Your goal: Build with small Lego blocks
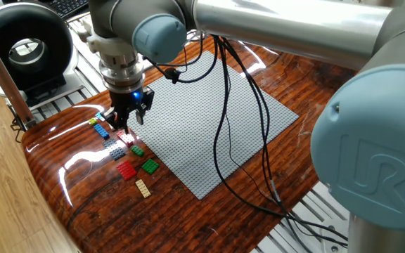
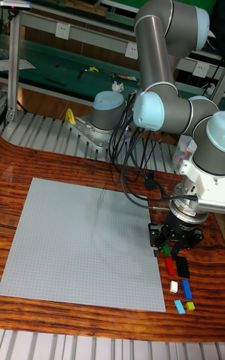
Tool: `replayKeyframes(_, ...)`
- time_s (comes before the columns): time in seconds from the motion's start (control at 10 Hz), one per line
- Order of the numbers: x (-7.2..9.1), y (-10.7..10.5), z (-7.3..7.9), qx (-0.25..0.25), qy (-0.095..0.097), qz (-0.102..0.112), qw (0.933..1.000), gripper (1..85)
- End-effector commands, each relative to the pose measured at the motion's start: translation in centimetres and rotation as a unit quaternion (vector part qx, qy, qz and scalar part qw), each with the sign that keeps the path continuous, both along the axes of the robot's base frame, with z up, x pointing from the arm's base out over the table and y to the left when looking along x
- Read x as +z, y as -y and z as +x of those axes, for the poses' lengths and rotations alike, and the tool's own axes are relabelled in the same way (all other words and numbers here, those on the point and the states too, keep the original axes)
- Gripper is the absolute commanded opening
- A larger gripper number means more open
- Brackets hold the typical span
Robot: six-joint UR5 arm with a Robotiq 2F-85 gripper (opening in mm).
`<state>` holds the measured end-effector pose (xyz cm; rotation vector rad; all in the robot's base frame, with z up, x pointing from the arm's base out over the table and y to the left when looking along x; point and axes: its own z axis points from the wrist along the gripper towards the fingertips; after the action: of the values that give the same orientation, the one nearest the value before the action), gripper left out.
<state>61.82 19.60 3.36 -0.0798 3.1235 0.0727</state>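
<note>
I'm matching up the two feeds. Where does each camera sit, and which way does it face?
Fixed view: high beside the arm's shoulder, looking down its length at the gripper, bricks and baseplate.
Tall fixed view: across the table, facing the robot's base and the shelves.
Both show gripper, bricks, baseplate.

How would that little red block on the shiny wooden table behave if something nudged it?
The red block would probably slide rather than roll, since it looks flat and boxy. The wooden table is glossy, so it may skid easily. It looks tiny beside the tool, so it is likely light, and a nudge could knock it into the green block close by.
</note>
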Motion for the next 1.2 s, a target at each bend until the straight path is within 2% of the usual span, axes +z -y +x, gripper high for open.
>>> replayKeyframes(0.0, 0.0, -1.2, 0.7, -0.012, 0.01, 0.019, 0.9997, 45.7)
replayKeyframes(0.3, -0.4, -3.2, 2.1, -0.032, 0.017, 0.021, 0.9991, 45.7)
replayKeyframes(0.4, -0.1, -1.9, 2.1, -0.031, 0.015, 0.001, 0.9994, 45.0)
replayKeyframes(0.5, 0.4, -0.6, 1.6, -0.019, 0.007, 0.0, 0.9998, 43.7)
replayKeyframes(0.7, 0.4, -0.8, 0.9, 0.004, -0.005, 0.004, 1.0, 44.3)
replayKeyframes(0.9, 0.4, -1.2, 1.0, 0.006, -0.004, 0.011, 0.9999, 45.3)
replayKeyframes(1.1, 0.4, -1.1, 1.0, 0.004, -0.002, 0.009, 0.9999, 45.3)
